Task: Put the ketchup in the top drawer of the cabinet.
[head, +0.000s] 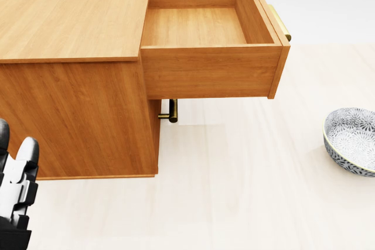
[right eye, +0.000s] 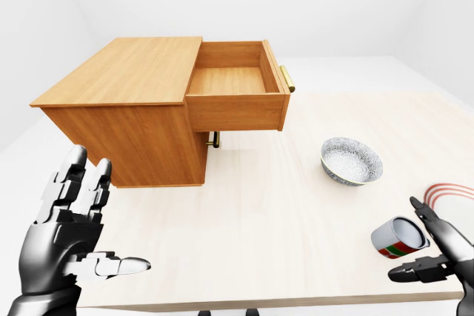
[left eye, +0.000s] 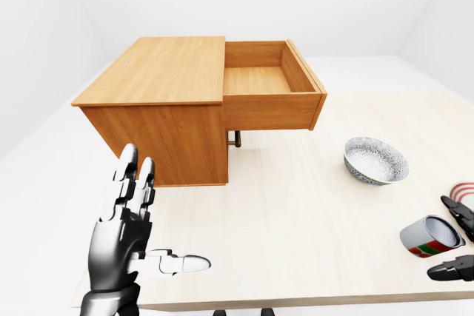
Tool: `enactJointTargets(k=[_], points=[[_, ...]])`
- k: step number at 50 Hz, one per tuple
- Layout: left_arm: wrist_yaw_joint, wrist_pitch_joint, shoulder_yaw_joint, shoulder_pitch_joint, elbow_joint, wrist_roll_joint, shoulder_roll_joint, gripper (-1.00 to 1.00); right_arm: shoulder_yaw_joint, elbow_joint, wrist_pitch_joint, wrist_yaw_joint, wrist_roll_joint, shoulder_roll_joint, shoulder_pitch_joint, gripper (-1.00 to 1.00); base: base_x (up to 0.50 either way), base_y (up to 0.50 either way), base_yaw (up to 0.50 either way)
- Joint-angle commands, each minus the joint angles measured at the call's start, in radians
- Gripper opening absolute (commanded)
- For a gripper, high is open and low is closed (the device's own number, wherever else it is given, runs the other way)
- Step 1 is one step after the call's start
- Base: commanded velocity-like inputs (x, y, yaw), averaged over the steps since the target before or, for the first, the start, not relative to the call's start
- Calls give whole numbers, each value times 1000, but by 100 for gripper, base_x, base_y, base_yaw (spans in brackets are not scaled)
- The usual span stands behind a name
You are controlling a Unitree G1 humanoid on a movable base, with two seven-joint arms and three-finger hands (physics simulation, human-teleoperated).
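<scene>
Only the eye views show the right hand point(right eye: 437, 246) spread open beside the can point(right eye: 398, 237), holding nothing.

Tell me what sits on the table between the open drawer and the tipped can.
Only the patterned bowl lies between the open drawer and the tipped can; the right-eye view shows this best.

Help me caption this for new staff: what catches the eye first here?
The wooden cabinet at upper left, its top drawer pulled fully open and empty. Next, the robot's open left hand at lower left, and a patterned bowl and a tipped can by the right hand.
</scene>
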Motion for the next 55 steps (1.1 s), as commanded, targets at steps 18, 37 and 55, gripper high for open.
enactJointTargets(k=[18, 37, 55], points=[[16, -18, -21, 6, 13, 10, 12, 100, 15, 67, 0, 0, 24, 4, 16, 100, 0, 0, 0], [29, -19, -31, 2, 22, 17, 19, 100, 23, 93, 0, 0, 45, 10, 35, -100, 0, 0, 0], [36, -18, -33, -3, 30, 19, 21, 100, 30, -162, 0, 0, -8, 79, 45, -100, 0, 0, 0]])
